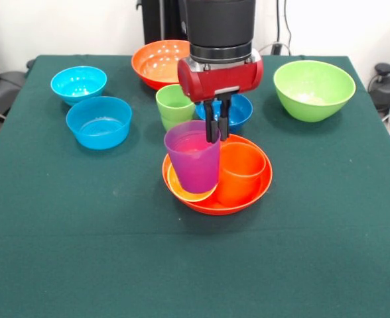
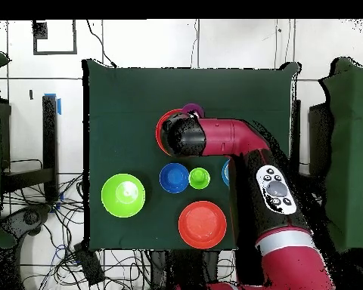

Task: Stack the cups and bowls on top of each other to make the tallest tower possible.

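My gripper (image 1: pixel 217 130) is shut on the right rim of the purple cup (image 1: pixel 193 157), one finger inside and one outside. The cup stands upright, its base in the mouth of the yellow cup (image 1: pixel 184 190), which is tilted inside a large orange bowl (image 1: pixel 261 189). I cannot tell whether the purple cup rests there. The orange cup (image 1: pixel 241 173) stands in the same bowl, to the right. The green cup (image 1: pixel 174 105) and the dark blue bowl (image 1: pixel 240 112) stand just behind. In the overhead view the arm hides the gripper; only the purple cup's edge (image 2: pixel 190 110) shows.
The second large orange bowl (image 1: pixel 158 62) is at the back. The lime green bowl (image 1: pixel 313 90) is at the back right. Two light blue bowls (image 1: pixel 79 83) (image 1: pixel 99 122) stand at the left. The table's near half is bare green cloth.
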`<state>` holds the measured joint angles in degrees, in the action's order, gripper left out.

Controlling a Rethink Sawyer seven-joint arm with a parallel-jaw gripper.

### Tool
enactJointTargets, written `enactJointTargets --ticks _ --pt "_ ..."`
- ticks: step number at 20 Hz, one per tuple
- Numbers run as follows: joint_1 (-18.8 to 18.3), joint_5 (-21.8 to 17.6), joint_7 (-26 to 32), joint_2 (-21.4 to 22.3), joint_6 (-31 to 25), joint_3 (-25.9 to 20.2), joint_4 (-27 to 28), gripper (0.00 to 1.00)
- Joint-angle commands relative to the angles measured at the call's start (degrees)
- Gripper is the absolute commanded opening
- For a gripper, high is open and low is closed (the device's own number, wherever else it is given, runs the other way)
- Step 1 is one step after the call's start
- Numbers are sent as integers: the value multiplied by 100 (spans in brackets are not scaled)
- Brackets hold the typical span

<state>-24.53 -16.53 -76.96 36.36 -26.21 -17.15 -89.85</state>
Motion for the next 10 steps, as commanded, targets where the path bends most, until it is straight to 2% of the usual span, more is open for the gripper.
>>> enactJointTargets --ticks 1,10 --pt "45 7 -624 65 -105 -15 43 0" --pt "-33 28 -594 368 -144 -45 -228 0"
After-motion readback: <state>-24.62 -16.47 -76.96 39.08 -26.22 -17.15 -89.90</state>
